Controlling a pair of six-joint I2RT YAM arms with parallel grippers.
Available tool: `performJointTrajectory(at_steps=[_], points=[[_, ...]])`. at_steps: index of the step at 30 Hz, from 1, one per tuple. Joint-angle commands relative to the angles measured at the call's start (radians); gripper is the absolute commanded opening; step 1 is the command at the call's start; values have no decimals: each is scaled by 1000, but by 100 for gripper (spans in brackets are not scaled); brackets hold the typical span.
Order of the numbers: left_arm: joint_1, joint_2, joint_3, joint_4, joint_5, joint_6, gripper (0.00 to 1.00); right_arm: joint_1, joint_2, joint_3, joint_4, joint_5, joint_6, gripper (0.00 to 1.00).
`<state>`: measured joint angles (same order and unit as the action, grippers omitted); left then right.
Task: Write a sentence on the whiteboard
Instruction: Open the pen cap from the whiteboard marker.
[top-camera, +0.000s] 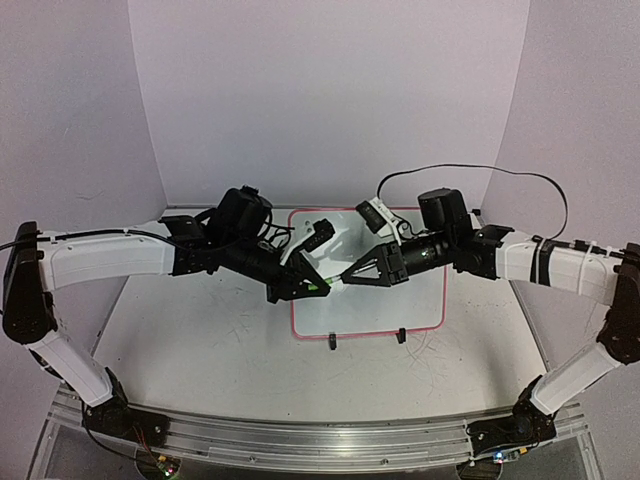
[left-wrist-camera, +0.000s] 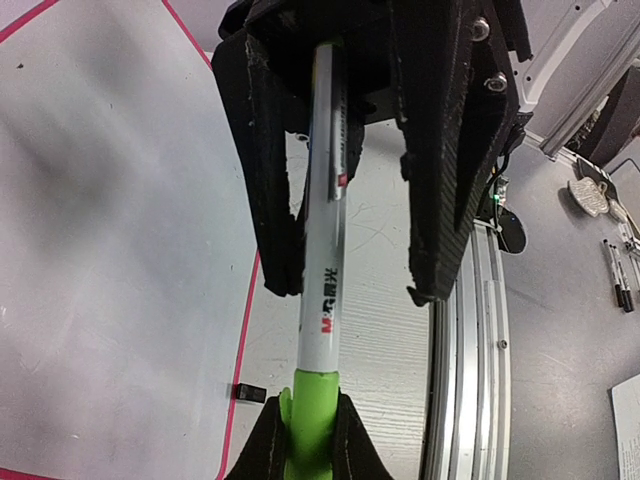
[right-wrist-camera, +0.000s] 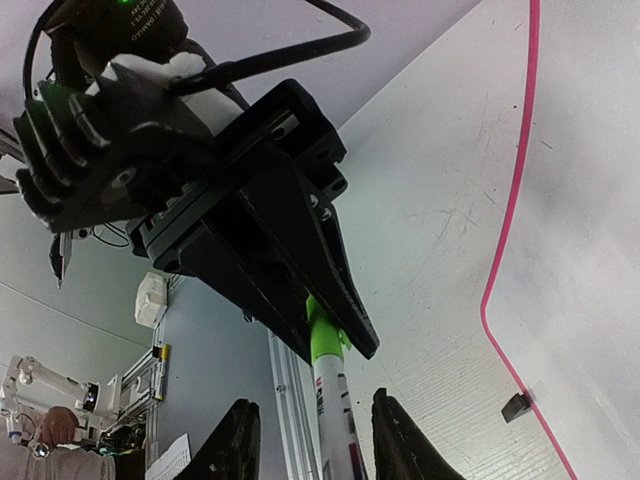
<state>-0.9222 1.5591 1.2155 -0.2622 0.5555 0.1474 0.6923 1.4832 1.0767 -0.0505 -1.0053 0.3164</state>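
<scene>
Whiteboard (top-camera: 420, 300): mid-counter (top-camera: 200, 340), nearer far edge, two black feet (top-camera: 400, 336) on its near side. No writing seen on it. Judged light, stiff, glossy and slick. Likely to skid or rock on those feet under pen pressure, so light strokes. If moved, take by pink frame, not by face.

Marker (top-camera: 322, 284): in the air over board's left half, spanning from one wrist to the other. White barrel, green section, probably the cap and judged not yet off. Judged light, rigid, smooth; best held mid-barrel.

Left fingers (left-wrist-camera: 270, 200): clamped on green section.

Right fingers (right-wrist-camera: 240, 445): either side of marker's other end. Gripping or only bracketing, cannot tell.

Pose: both arms reaching in from counter's left and right edges, forearms near level, wrists tip to tip above board.
</scene>
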Motion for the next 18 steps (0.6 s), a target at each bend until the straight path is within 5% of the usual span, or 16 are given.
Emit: performJointTrajectory(at_steps=[1,9,18], points=[[-6,-52,3,78,-13,-19,0,21,-42,-1,40,2,-7,39],[-6,-21,28,81,19,-27,0,22,-17,15,41,-20,-6,30],[-7,-27,18,82,6,-27,0,23,-17,10,41,-35,-9,1]])
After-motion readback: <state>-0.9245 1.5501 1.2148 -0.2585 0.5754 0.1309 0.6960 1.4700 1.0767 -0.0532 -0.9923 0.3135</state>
